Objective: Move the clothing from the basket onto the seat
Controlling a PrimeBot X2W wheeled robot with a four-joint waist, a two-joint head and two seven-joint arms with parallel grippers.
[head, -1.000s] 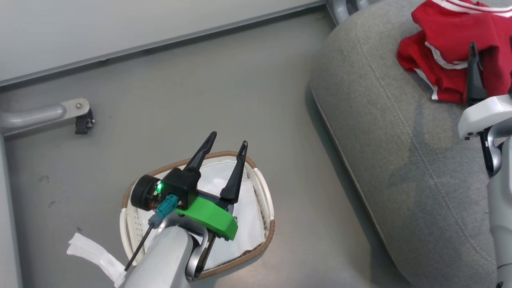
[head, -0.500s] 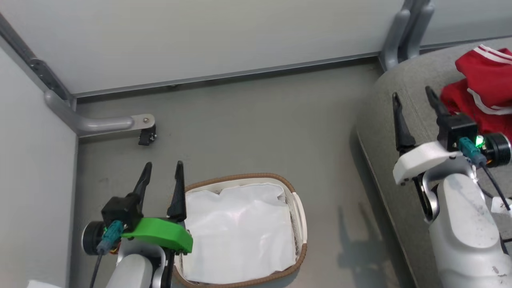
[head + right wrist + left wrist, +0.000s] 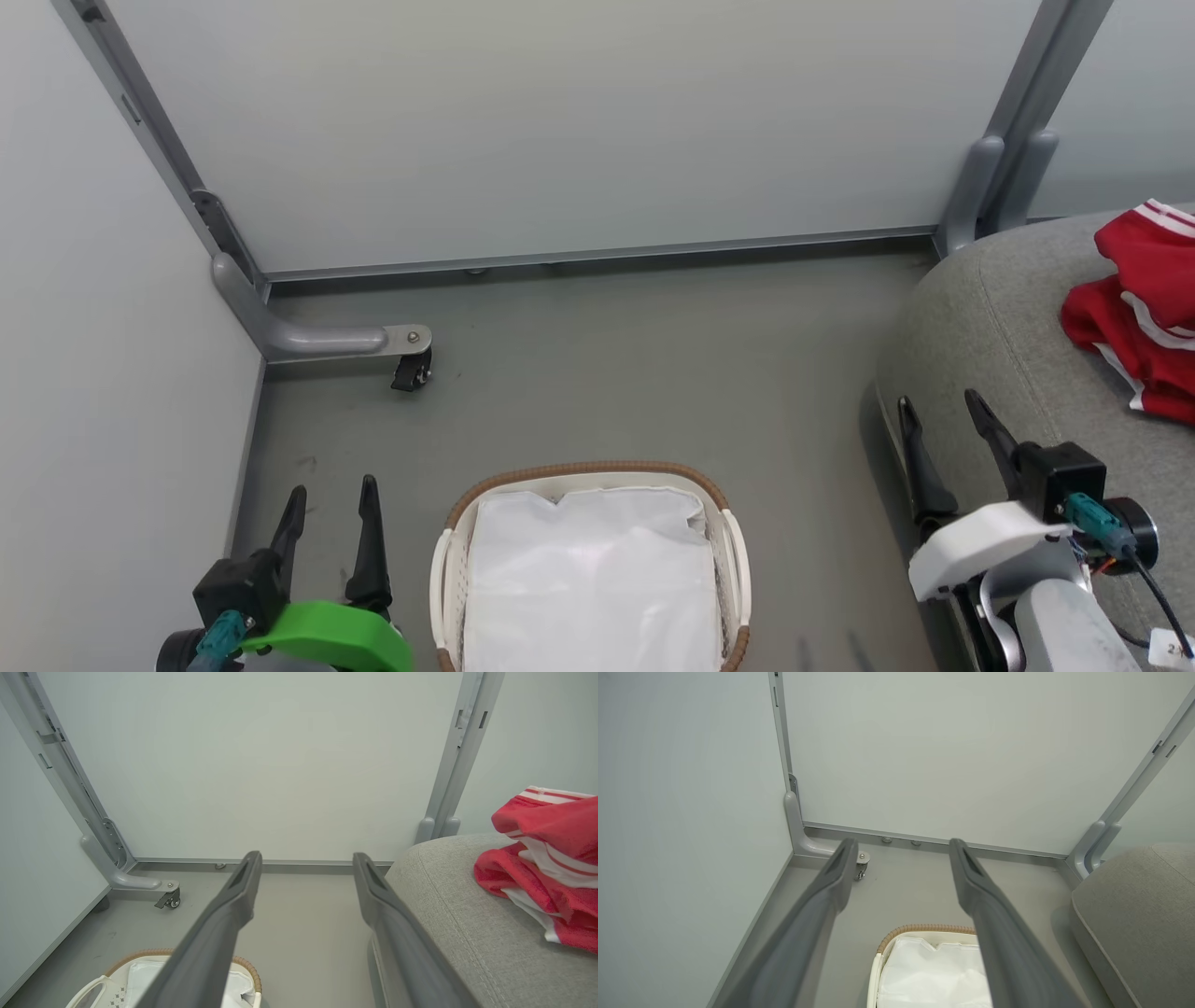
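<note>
**Both claws empty and pulled back, clothing on the seat**

The left gripper [image 3: 333,487] is spread open and holds nothing. One second ago it hung over the basket [image 3: 583,469]. Half a second ago its inner finger still overlapped the basket's rim. Now the basket stands apart from it, just to its right, and shows its white liner [image 3: 593,579] inside.

The right gripper [image 3: 937,401] is also spread open and empty, at the left edge of the seat [image 3: 1008,327]. Half a second ago the clothing [image 3: 1144,308] lay just beside its right finger. Now the red pile lies on the seat well apart from it, ahead and to its right.

The whole head view has shifted between the pictures, so the camera itself has moved. More of the wall and the caster wheel [image 3: 411,373], ahead of the left gripper, is seen now.
</note>
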